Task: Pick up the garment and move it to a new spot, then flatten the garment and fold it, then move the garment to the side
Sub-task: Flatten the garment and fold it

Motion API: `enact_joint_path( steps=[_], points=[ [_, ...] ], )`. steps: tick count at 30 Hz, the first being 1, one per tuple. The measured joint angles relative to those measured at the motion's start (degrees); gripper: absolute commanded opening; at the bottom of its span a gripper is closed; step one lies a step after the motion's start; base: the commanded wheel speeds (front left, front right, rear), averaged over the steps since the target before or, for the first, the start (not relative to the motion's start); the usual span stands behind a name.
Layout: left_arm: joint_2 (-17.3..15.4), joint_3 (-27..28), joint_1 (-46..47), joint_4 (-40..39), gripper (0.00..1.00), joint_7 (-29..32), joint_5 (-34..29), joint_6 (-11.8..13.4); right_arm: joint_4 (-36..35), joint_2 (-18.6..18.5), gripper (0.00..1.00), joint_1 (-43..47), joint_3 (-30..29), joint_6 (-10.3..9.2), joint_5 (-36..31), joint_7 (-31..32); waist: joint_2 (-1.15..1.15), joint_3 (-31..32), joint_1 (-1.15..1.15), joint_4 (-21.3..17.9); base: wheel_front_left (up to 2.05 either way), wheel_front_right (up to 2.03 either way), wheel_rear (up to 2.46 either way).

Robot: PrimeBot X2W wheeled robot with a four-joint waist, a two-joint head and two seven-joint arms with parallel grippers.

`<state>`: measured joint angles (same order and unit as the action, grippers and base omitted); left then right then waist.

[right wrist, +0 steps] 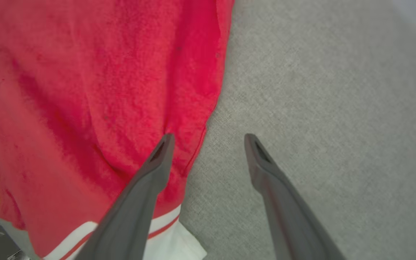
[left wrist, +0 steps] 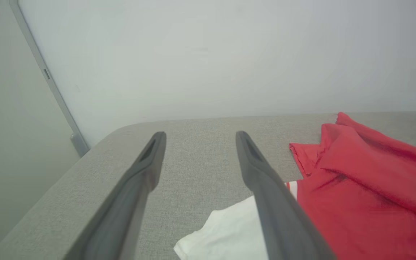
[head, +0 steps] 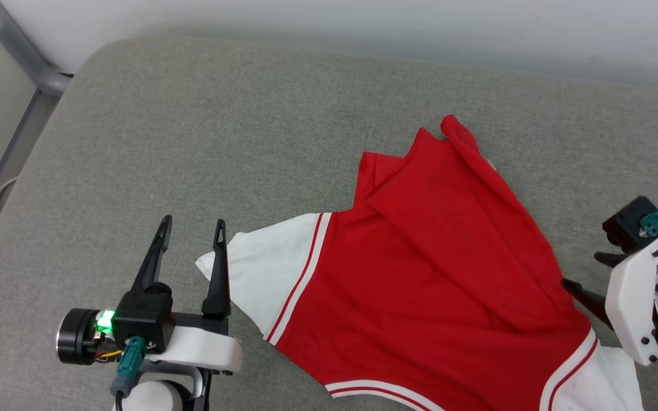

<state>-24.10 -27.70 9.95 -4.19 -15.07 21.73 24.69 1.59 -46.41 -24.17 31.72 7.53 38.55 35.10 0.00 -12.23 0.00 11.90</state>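
One grey padded bench [head: 192, 114] carries the garment [head: 432, 257], rumpled, near its front right corner. Left gripper [head: 193, 222] waits just beside the white sleeve [head: 260, 268]; right gripper [right wrist: 209, 139] straddles the red side edge. Both stand fingers apart, likely poised to pull it flat.

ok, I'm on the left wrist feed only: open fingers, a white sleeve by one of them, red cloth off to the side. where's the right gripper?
Observer: The right gripper is at the opposite edge of the garment, one finger over red cloth and the other over the bare grey cushion.
Operator: holding it?
Observer: No. Its jaws stand wide apart, and the cloth edge lies on the cushion between them.
Operator: shirt flat?
Observer: Not yet. In the head view its far end is folded over on itself and ends in a point.
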Motion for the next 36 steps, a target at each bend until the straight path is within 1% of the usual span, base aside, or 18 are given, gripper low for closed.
enact_joint_path(
  steps=[5, 12, 13, 14, 15, 17, 21, 24, 27, 31, 36],
  points=[
    [4.87, 4.60, -0.73, 0.83, 1.00, 0.00, -4.26, -4.30, 4.45, 0.85, 1.00, -0.65, 3.38, 0.00, 0.94, 1.03, 0.00, -2.10, 0.00, 1.61, 0.00, 0.00, 0.00],
    [10.29, 9.00, -1.44, 2.24, 1.00, 0.00, -8.79, -9.51, 10.62, 1.63, 1.00, -2.36, 7.57, -0.02, 1.41, -2.27, 0.00, -4.55, 0.00, 2.82, 0.00, 0.00, 0.00],
    [10.71, 9.76, -1.44, 2.53, 1.00, 0.00, -9.23, -10.21, 11.23, 1.66, 0.80, -2.79, 8.09, -0.02, 1.64, -2.80, 0.00, -4.66, 0.00, 2.76, 0.00, 0.00, 0.00],
    [11.07, 10.58, -1.50, 2.67, 1.00, 0.00, -9.72, -10.81, 11.46, 1.66, 0.37, -3.22, 8.61, -0.01, 1.74, -3.71, 0.00, -4.72, 0.00, 2.59, 0.00, 0.00, 0.00],
    [11.58, 11.43, -1.51, 2.72, 1.00, 0.00, -10.26, -11.34, 11.76, 1.70, 0.00, -3.69, 8.95, 0.00, 1.72, -5.25, 0.00, -4.76, 0.00, 2.36, 0.00, 0.00, 0.00],
    [12.39, 12.57, -1.69, 2.99, 1.00, 0.00, -11.25, -12.40, 12.23, 1.91, 0.00, -4.72, 9.54, 0.00, 1.80, -7.46, 0.00, -4.72, 0.00, 1.80, 0.00, 0.00, 0.00],
    [13.77, 14.62, -2.64, 3.41, 1.00, 0.00, -12.95, -14.00, 13.34, 1.59, 0.00, -8.05, 8.12, 0.01, 2.32, -11.17, 0.00, -4.33, 0.00, 0.71, 0.00, 0.00, 0.00],
    [14.65, 15.30, -2.66, 3.36, 1.00, 0.00, -14.04, -15.10, 14.18, 0.20, 0.00, -11.94, 6.88, 0.00, 2.25, -11.98, 0.00, -4.22, 0.00, 0.45, 0.00, 0.00, 0.00],
    [15.70, 15.73, -2.65, 3.35, 1.00, 0.00, -14.96, -16.23, 15.95, -0.12, 0.00, -15.01, 6.56, 0.01, 2.27, -12.13, 0.00, -4.58, 0.00, 0.93, 0.00, 0.00, 0.00],
    [16.94, 16.35, -2.57, 3.85, 1.00, 0.00, -15.56, -17.55, 20.06, -0.35, 0.00, -19.61, 6.90, 0.01, 1.69, -11.37, 0.00, -5.49, 0.00, 2.02, 0.00, 0.00, 0.00],
    [18.00, 17.06, -2.03, 4.43, 1.00, 0.00, -16.46, -18.67, 27.03, 0.26, 0.00, -24.69, 7.26, 0.00, -1.22, -13.41, 0.00, -6.82, 0.00, 3.68, 0.00, 0.00, 0.00]
  ],
)
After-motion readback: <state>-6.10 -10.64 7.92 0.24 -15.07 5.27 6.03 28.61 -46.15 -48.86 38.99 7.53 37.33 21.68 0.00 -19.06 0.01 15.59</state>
